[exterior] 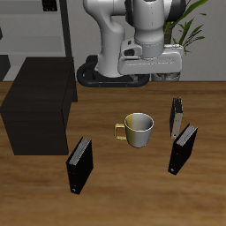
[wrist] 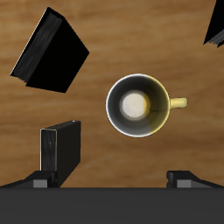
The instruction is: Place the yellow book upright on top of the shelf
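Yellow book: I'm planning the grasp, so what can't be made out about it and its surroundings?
- yellow book: exterior view, small and edge-on; cover colour unclear.
- shelf: outside the wrist view entirely.
- gripper: cut by the wrist view's edge; only fingertips show.
- black book: wrist view's edge leaves just a corner.

The big black box shelf (exterior: pixel 40 115) stands well apart from the round yellow mug (exterior: pixel 137 131). The thin small yellow book (exterior: pixel 177 115) stands near the mug, on the side away from the shelf.
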{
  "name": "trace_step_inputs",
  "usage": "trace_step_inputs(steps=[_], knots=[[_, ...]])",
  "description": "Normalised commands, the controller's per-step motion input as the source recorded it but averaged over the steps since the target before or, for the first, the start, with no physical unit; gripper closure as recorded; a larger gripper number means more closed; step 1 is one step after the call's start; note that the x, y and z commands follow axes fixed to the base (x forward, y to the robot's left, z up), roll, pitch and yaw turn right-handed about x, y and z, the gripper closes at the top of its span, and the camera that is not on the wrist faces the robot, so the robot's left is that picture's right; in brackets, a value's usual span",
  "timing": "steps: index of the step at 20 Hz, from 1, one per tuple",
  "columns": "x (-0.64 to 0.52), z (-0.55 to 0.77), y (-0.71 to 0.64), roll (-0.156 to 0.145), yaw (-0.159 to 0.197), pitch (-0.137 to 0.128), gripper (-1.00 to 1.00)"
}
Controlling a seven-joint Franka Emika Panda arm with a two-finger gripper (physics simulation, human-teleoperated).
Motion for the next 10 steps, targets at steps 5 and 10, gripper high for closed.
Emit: trace_step_inputs(steps=[5, 10], knots=[[-0.22, -0.34, 0.46, 0.062, 0.029, -0.017, -1.0], [-0.09, -0.3, 0.31, 0.052, 0.002, 0.013, -1.0]])
